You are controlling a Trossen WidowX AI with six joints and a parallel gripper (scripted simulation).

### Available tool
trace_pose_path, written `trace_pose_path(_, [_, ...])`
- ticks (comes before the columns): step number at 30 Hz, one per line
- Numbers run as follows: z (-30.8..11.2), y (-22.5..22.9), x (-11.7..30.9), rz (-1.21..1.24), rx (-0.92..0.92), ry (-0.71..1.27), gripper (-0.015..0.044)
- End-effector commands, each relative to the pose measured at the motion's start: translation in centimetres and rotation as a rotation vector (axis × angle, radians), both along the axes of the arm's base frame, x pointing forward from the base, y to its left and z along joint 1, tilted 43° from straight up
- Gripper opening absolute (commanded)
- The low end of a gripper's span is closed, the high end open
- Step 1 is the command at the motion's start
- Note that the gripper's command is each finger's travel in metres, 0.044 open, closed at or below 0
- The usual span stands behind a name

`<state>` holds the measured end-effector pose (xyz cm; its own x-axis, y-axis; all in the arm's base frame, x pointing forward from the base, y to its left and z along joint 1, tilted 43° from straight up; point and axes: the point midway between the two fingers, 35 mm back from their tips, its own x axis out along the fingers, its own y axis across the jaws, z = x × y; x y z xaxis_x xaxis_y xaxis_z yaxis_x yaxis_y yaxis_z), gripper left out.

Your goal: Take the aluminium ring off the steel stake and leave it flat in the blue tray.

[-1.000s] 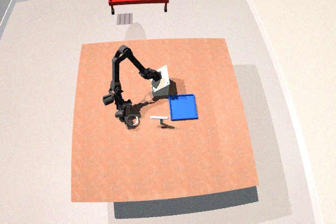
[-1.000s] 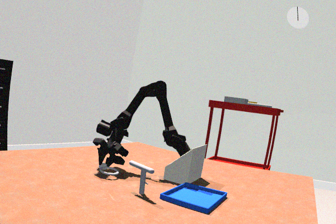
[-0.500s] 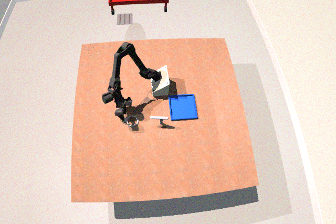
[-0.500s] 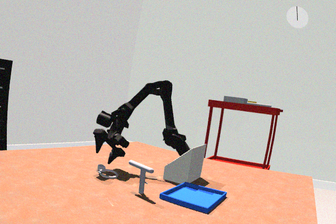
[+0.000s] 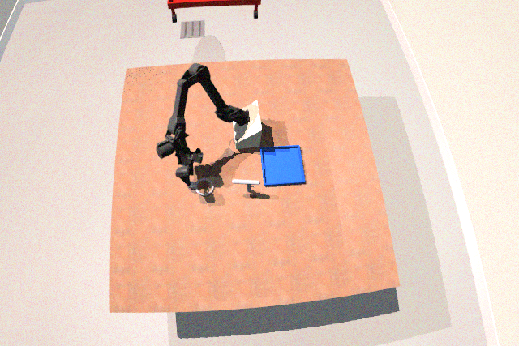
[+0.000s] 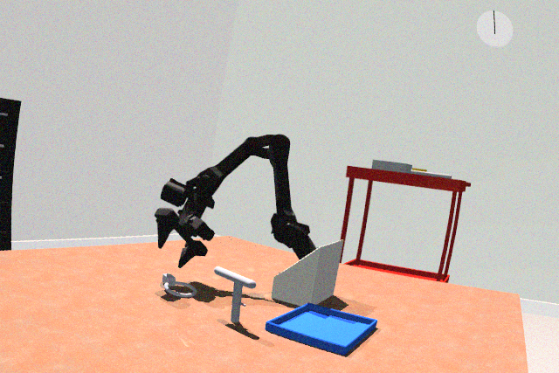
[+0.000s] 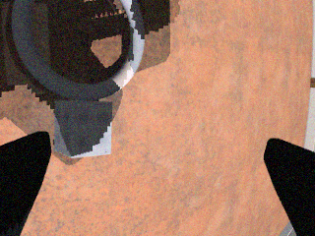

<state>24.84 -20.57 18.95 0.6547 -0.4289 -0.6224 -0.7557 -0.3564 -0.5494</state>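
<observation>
Ring (image 5: 212,192) (image 6: 182,295) (image 7: 89,90), aluminium, one: off the stake (image 5: 249,187) (image 6: 236,303), on the table (image 5: 251,241) (image 6: 113,328) (image 7: 212,123), outside the tray (image 5: 283,166) (image 6: 321,329); it lay below the gripper (image 6: 170,255) (image 7: 157,140); its tab (image 6: 169,279) (image 7: 83,128), in the wrist view, sat nearer the left-hand finger than midway, so a regrasp probably needed a sideways shift before descent. Gripper, one: spread wide, holding nothing.

"What's cut off, in my wrist view?" "The ring (image 5: 212,192) (image 6: 182,295) (image 7: 74,90), by the top edge; my 2 fingers, by the sides and bottom."

"And from outside?" "The black cabinet (image 6: 5,179), by the left edge. From the top, my hand's fingertips blur together."
</observation>
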Motion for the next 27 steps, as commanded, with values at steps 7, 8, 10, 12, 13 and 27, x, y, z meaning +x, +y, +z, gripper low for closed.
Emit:
trace_pose_path(7, [0.0,0.0,0.0,0.001,-0.001,-0.001,0.0440])
trace_pose_path(8, [0.0,0.0,0.0,0.001,-0.001,-0.001,0.0440])
trace_pose_path(10, [0.0,0.0,0.0,0.001,-0.001,-0.001,0.0440])
trace_pose_path(12, [0.0,0.0,0.0,0.001,-0.001,-0.001,0.0440])
trace_pose_path(13, [0.0,0.0,0.0,0.001,-0.001,-0.001,0.0440])
trace_pose_path(27, [-1.7,-0.7,0.9,-0.299,0.092,0.211,0.0200])
